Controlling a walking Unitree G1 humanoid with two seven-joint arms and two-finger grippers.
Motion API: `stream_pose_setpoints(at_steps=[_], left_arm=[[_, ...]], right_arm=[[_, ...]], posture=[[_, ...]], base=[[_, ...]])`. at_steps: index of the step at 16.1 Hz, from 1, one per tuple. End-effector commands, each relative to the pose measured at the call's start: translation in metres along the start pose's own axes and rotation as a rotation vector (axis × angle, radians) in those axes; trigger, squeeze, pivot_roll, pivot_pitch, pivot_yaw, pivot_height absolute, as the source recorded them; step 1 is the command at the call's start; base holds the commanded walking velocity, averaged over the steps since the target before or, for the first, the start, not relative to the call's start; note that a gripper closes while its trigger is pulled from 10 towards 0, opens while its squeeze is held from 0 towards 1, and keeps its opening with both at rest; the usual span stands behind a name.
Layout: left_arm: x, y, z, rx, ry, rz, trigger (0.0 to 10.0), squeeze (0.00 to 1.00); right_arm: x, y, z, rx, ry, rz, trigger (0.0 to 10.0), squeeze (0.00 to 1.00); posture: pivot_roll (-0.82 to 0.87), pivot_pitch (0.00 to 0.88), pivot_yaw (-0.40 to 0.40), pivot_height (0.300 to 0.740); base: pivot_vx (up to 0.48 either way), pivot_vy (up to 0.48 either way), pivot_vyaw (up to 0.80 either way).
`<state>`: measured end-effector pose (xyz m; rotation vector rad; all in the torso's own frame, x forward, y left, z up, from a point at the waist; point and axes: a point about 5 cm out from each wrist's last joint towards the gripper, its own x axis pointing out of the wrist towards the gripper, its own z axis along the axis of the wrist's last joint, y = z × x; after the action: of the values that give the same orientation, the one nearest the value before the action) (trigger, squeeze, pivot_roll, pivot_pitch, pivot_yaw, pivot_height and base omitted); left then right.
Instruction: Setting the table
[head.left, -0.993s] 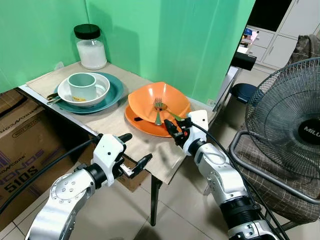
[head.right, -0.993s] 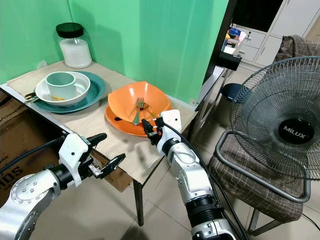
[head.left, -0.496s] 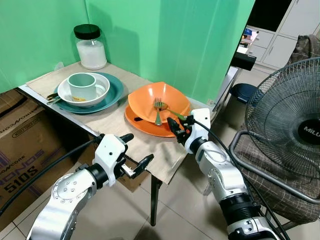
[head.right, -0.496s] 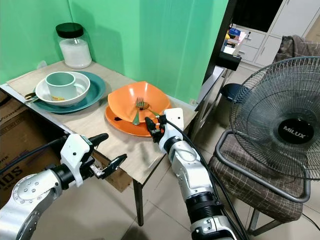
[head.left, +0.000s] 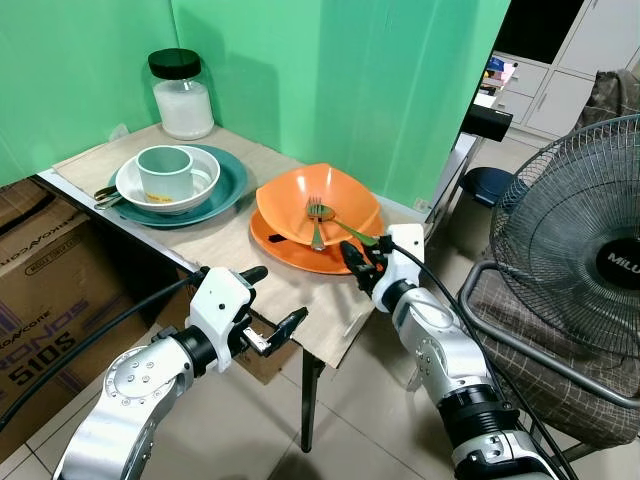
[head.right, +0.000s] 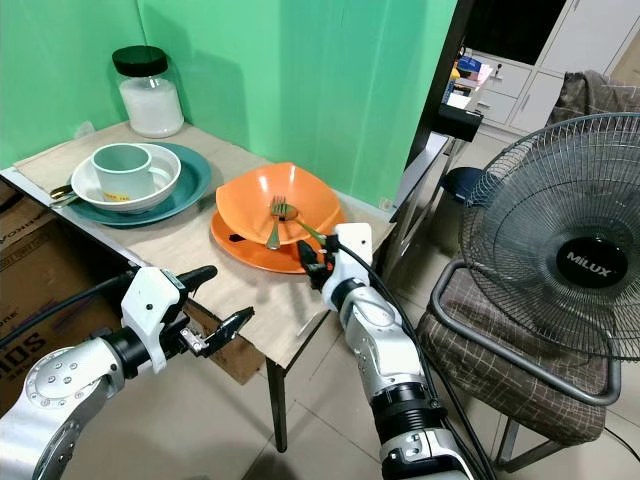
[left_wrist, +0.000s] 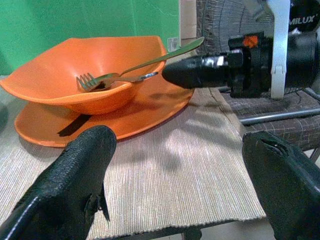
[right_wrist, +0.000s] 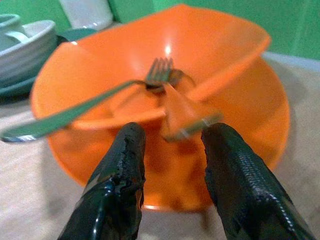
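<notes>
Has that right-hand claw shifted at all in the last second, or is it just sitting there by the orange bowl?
Yes. The right gripper has slid rightward along the orange bowl's near rim, toward the table's corner.

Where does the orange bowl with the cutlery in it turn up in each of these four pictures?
Left eye view: orange bowl at table's middle, just beyond the right gripper.
Right eye view: bowl left of centre, on the orange plate.
Left wrist view: upper left, cutlery resting inside.
Right wrist view: straight ahead, past the black fingers.
Shared landmark: the fork in the bowl.
</notes>
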<state>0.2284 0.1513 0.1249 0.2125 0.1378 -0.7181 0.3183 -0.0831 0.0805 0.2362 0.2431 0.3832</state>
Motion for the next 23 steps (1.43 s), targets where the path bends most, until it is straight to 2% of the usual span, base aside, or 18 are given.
stream_pose_setpoints(at_steps=[1,6,9,16,23], left_arm=[[0.004,0.000,0.003,0.009,-0.008,-0.008,10.0,0.03],[0.004,-0.003,0.003,0.003,-0.011,-0.021,10.0,0.02],[0.004,-0.004,0.003,-0.001,-0.010,-0.021,10.0,0.02],[0.003,-0.004,0.002,-0.002,-0.009,-0.017,10.0,0.02],[0.003,-0.003,0.002,-0.002,-0.007,-0.016,10.0,0.02]], right_arm=[[0.001,-0.004,0.004,0.004,-0.020,-0.020,10.0,0.00],[0.000,-0.007,0.014,0.041,-0.163,0.017,10.0,0.00],[0.001,-0.009,0.016,0.035,-0.192,0.023,10.0,0.00],[0.007,-0.009,0.013,-0.010,-0.160,0.030,10.0,0.00],[0.010,-0.008,0.011,-0.005,-0.155,0.029,9.9,0.00]], posture=[[0.08,0.000,-0.059,0.740],[0.08,0.000,-0.059,0.740],[0.09,0.000,-0.062,0.740],[0.09,0.000,-0.063,0.740],[0.09,0.000,-0.061,0.740]], base=[[0.000,0.000,0.00],[0.000,0.000,0.00],[0.000,0.000,0.00],[0.000,0.000,0.00],[0.000,0.000,0.00]])
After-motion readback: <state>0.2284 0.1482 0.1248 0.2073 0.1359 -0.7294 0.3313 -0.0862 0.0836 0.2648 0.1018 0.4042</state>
